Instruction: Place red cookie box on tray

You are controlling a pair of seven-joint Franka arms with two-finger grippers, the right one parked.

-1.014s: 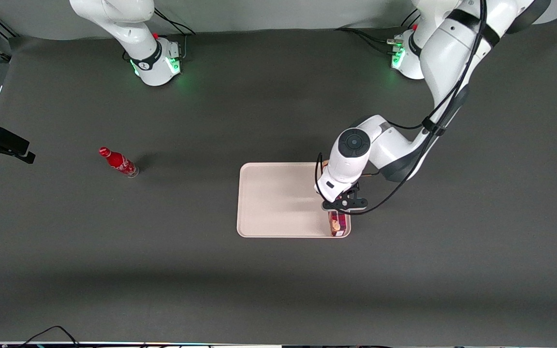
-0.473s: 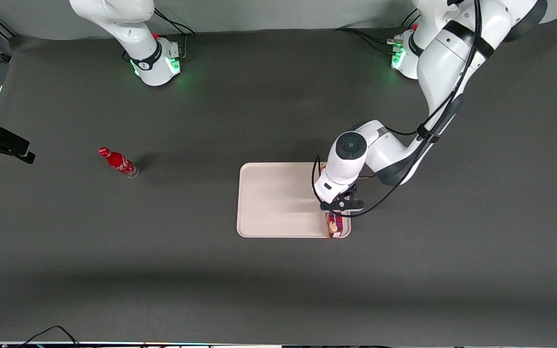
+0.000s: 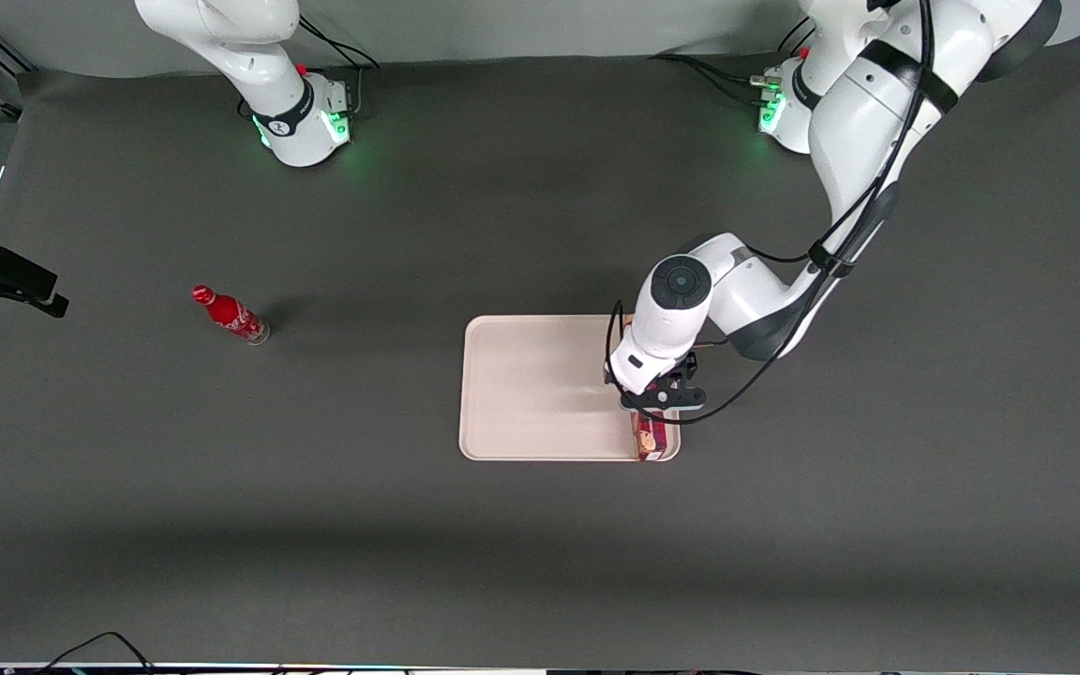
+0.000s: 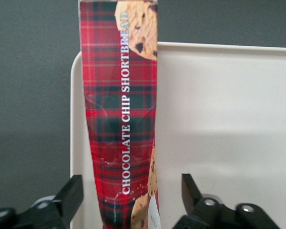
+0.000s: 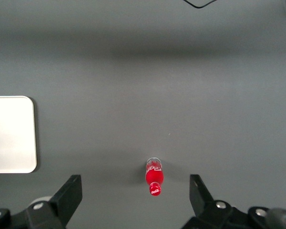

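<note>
Red cookie box (image 4: 121, 124) lies on tray (image 4: 219, 124), gripper (image 4: 128, 200) spread wide, fingers clear

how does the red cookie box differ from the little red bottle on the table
The red cookie box is a long tartan carton lying along the tray's edge, under the open tool; the red bottle is small, round and red with white lettering, standing on the bare table toward the parked arm's end. Both are red.

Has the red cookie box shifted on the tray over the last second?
Barely: the red cookie box lies at the tray edge toward the working arm, as before. The tool straddles it, open, now slightly farther from the front camera.
</note>
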